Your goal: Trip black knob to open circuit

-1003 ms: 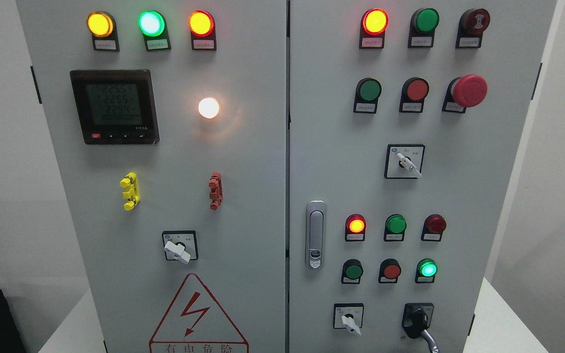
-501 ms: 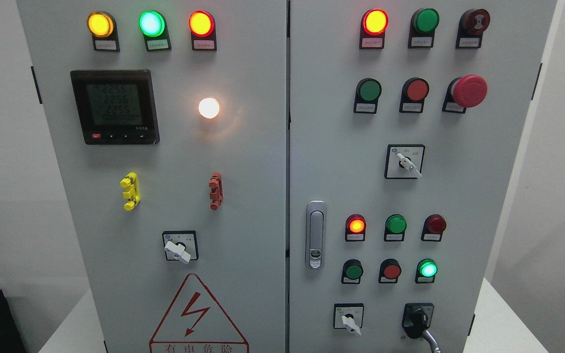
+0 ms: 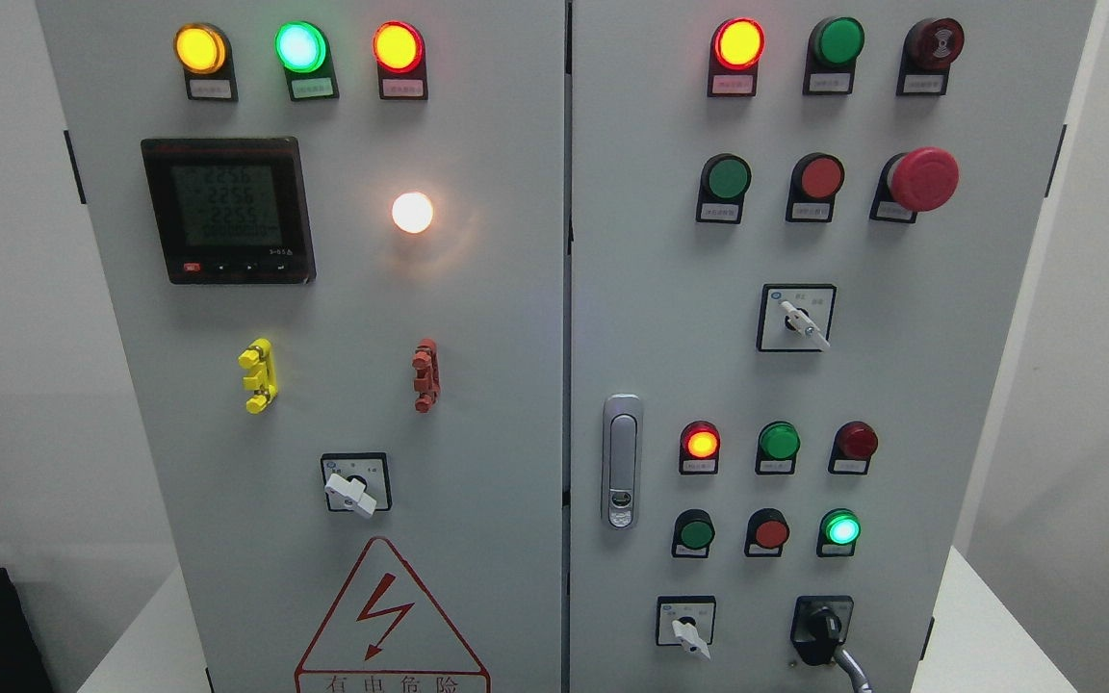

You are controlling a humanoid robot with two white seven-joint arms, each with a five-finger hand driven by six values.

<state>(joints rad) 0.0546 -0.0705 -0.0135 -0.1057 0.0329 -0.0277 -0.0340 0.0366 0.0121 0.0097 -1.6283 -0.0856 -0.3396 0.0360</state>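
Observation:
The black knob (image 3: 822, 628) sits on a black square plate at the lower right of the grey cabinet's right door (image 3: 670, 318). Its handle points roughly downward. Just under it, a slim grey curved part (image 3: 853, 671) rises from the bottom edge, right of the middle; it seems to belong to my right hand, and the rest of that hand is out of the picture. It ends near the knob's lower right; I cannot tell whether they touch. My left hand does not show.
A white-handled selector (image 3: 687, 630) sits left of the knob. Above it are lit red (image 3: 701, 443) and green (image 3: 841, 528) lamps and a red mushroom button (image 3: 922, 179). A metal door latch (image 3: 622, 462) is near the seam. The left door carries a meter (image 3: 227, 210) and another selector (image 3: 352, 491).
The grey part below the knob has slid slightly to the right and down. The whole view has shifted a touch. The lamps stay as they were.

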